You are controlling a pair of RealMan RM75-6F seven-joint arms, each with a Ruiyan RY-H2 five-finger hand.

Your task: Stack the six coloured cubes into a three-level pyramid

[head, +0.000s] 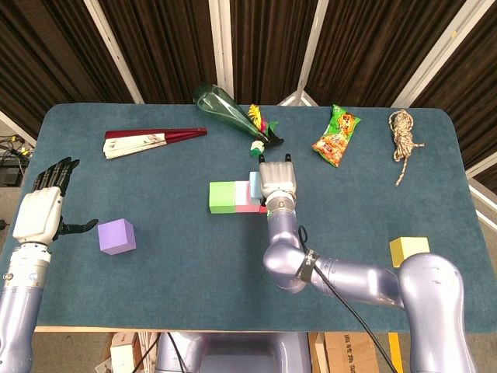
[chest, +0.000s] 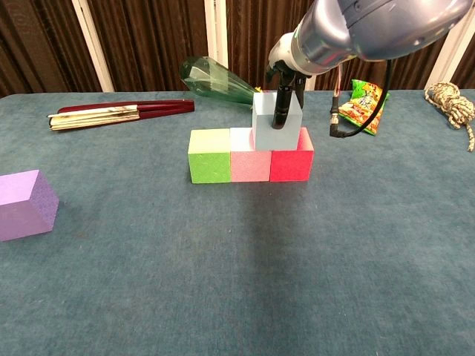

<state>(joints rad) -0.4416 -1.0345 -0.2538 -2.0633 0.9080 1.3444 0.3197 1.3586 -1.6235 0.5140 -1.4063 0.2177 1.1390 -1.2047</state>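
I see three cubes sitting in a row on the blue-green table (chest: pixel 237 282): a green foam cube (chest: pixel 210 156), a pink foam cube (chest: pixel 250 162) and a red foam cube (chest: pixel 292 165), each one touching the next. My right hand (head: pixel 277 177) grips a light blue foam cube (chest: pixel 276 120) from above. In the chest view the dark fingers (chest: pixel 282 107) reach down over its front face. The light blue cube sits over the spot where the pink and red cubes meet. I think it rests on them, but I cannot be sure it touches.

My left hand (head: pixel 45 208) is out at the left edge of the table. It holds nothing and its fingers are spread apart. A purple foam cube (head: pixel 116 235) lies just beside it on the table. A yellow foam cube (head: pixel 408 249) lies far off on the right side, near my right arm.

At the back of the table lie a folded red fan (head: pixel 151 141), a green glass bottle (head: pixel 225 109), a green and orange snack bag (head: pixel 337 136) and a coil of tan rope (head: pixel 403 137).
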